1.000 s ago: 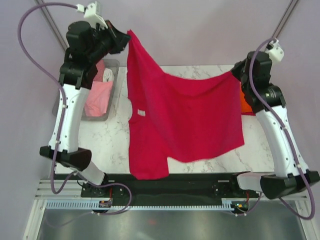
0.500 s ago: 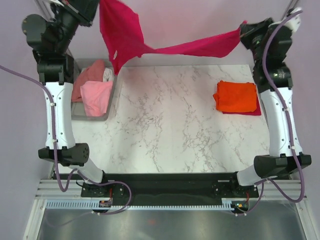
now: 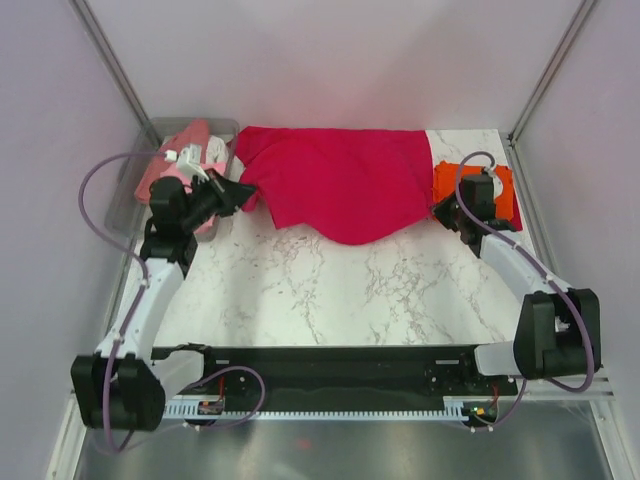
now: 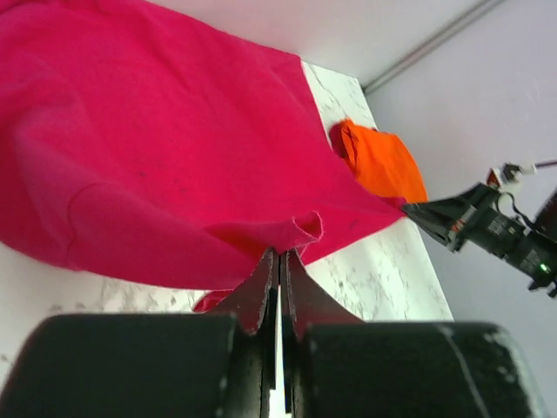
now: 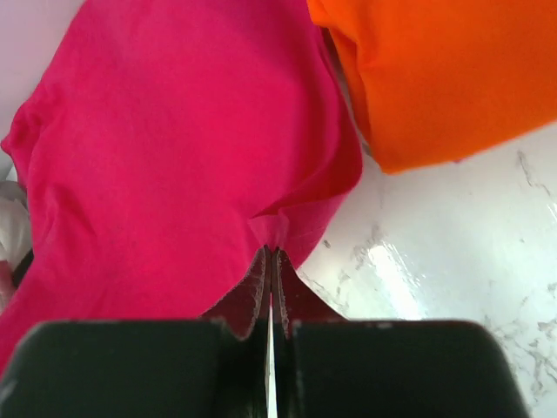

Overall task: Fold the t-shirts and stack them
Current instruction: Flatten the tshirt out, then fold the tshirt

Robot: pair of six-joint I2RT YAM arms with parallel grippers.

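Bin (image 3: pixel 128 195): clear grey tub at the table's (image 3: pixel 330 290) far left, holding loose tees (image 3: pixel 190 140) in salmon, pink and white, none folded.
Left gripper (image 4: pixel 278 254): jaws pinched tight on a small curl of the red tee's left edge, just beside the bin.
Red tee (image 3: pixel 340 180): spread across the far half of the table between the two grippers. Its middle sags toward the near side in a rounded belly and appears to rest on the marble.
Right gripper (image 5: pixel 270 251): clamped on a pucker of the red tee's right edge.
Orange tee (image 3: pixel 500 178): folded, at the far right, partly behind the right arm. The red tee's edge lies just beside it (whether the two overlap cannot be told).
Handling: judged soft, light and limp. The cloth holds no shape of its own and wrinkles wherever slack gathers. Best taken at the corners or hem, with enough fabric in the pinch that it does not slip out.
Writing: no brand, label or print is legible on any garment.
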